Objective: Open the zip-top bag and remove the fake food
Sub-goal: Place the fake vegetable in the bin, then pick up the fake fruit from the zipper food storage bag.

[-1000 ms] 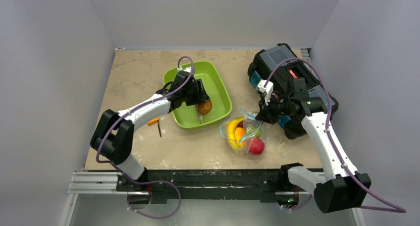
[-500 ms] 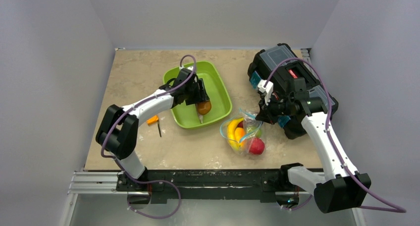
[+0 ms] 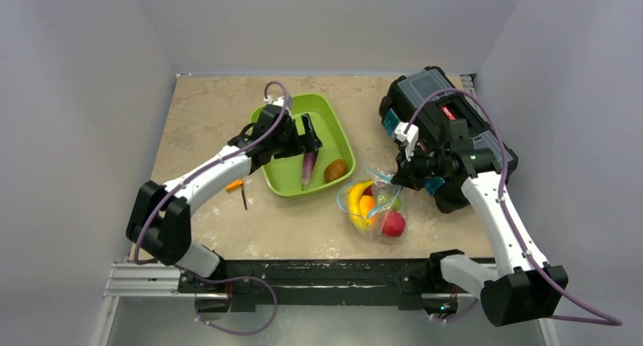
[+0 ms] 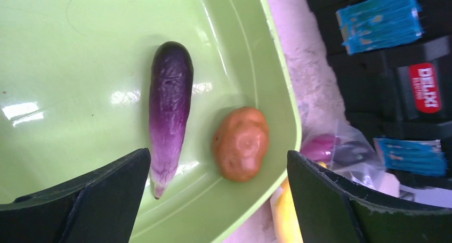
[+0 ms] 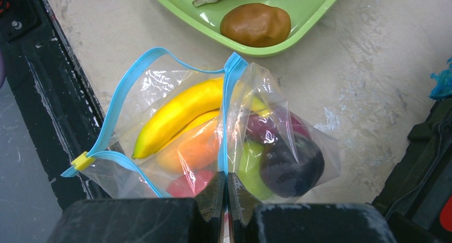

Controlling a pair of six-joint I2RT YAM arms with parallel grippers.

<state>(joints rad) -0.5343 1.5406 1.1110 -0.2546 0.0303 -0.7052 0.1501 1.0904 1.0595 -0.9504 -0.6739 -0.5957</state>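
Just off the near right corner of the tray point(image 4: 64, 51), the bag point(image 5: 250, 94) lies on the tabletop point(image 3: 205, 111) with its mouth gaping. It holds a banana point(image 5: 181, 115), an apple point(image 5: 186, 184), a pear point(image 5: 250, 165) and other fake food, and my right hand point(image 5: 226, 181) pinches its blue zip strip. Inside the tray lie an eggplant point(image 4: 169, 110) and a brown piece point(image 4: 241, 143), slightly apart, with my left hand point(image 4: 217, 163) spread wide above them.
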